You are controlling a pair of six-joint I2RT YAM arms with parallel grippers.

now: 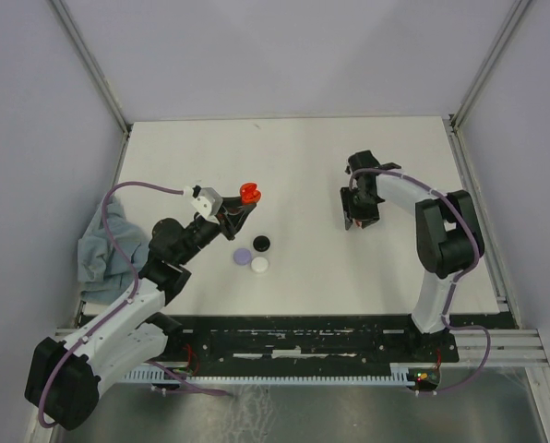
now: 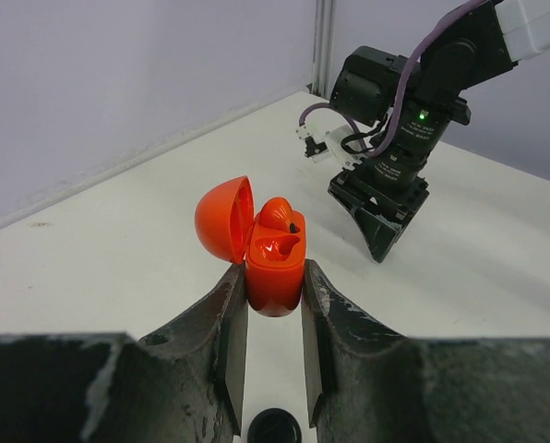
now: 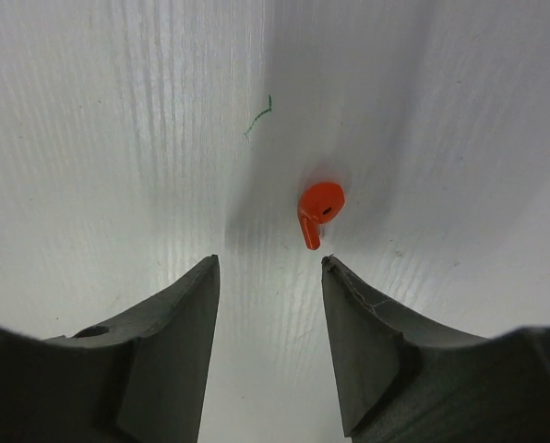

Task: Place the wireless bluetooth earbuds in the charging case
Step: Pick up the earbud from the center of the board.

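The left gripper pinches the open red charging case above the middle of the bench, with one red earbud inside. Nearer the right edge, the right gripper has its jaws spread. A second red earbud lies on the bench just past their tips.

light: bright, even | shadows: soft | focus: near edges blurred

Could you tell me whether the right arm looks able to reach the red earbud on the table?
Likely yes: its open end effector hovers right by the earbud, nothing lying between them.
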